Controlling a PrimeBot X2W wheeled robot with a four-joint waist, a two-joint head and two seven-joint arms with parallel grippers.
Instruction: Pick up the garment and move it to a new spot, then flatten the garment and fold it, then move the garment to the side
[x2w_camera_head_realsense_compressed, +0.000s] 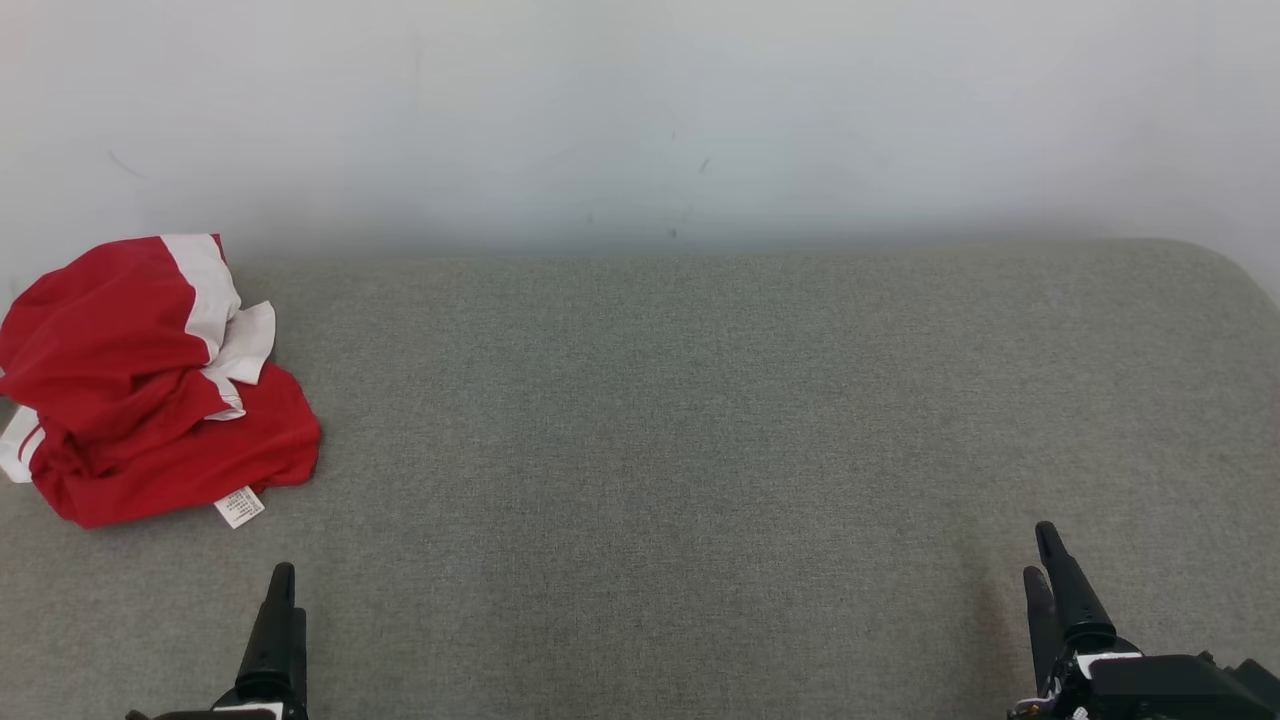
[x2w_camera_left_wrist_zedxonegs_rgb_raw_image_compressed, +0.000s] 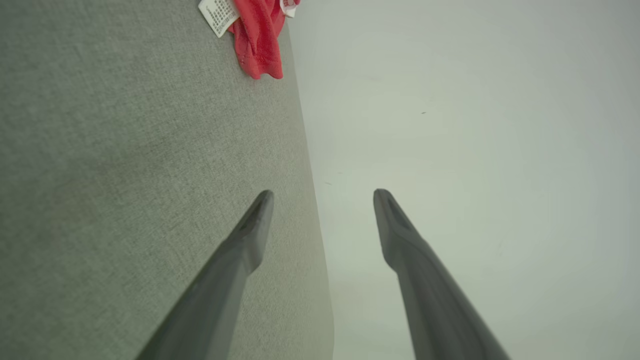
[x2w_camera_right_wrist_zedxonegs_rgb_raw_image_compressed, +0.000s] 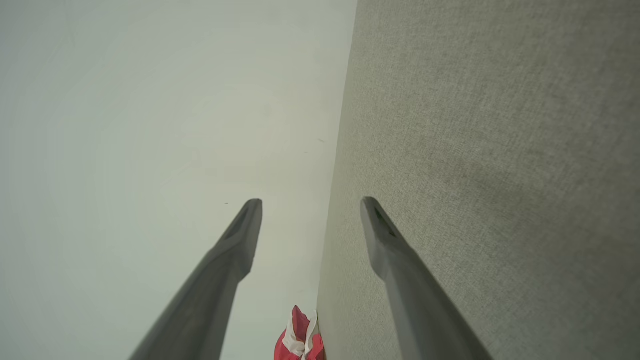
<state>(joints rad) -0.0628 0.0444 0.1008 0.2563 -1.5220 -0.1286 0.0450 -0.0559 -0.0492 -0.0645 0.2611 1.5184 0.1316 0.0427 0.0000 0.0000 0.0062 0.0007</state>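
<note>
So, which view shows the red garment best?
The head view: the whole crumpled garment lies at the left of the grey surface, label visible. The left wrist view catches a red corner and the label at its top edge; the right wrist view, a red and white part at its bottom edge.

Left gripper (x2w_camera_left_wrist_zedxonegs_rgb_raw_image_compressed: 325, 192) jaws apart, empty; right gripper (x2w_camera_right_wrist_zedxonegs_rgb_raw_image_compressed: 312, 200) likewise.
</note>
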